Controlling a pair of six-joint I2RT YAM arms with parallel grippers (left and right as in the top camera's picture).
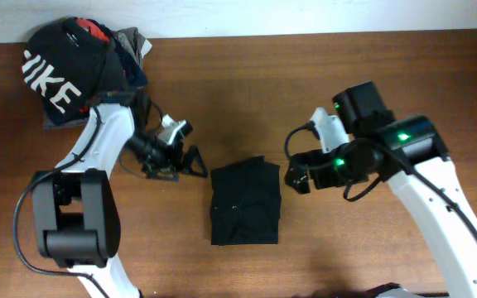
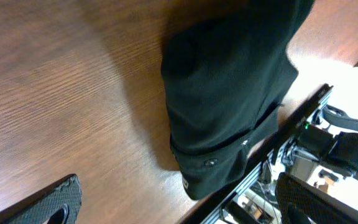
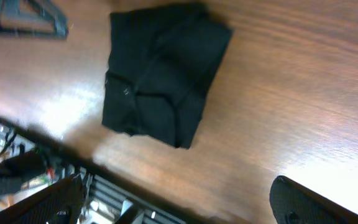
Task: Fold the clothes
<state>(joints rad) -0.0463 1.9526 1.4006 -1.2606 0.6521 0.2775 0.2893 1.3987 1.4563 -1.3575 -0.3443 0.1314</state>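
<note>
You had the clothes [image 1: 245,203] lying as a folded packet near the middle of the table [image 1: 387,66], a little toward its near edge. The right gripper [image 1: 295,177] stood just beside its far right corner and the left gripper [image 1: 182,165] near its far left corner — both gaped wide, holding nothing. The packet's slightly longer axis ran from far edge to near edge; which end led, I could not tell.

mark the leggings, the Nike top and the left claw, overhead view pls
leggings [image 1: 245,203]: overhead, middle of the folded stack.
Nike top [image 1: 54,81]: overhead, the panel with white lettering.
left claw [image 1: 180,167]: overhead, midway between its open fingertips.
</note>
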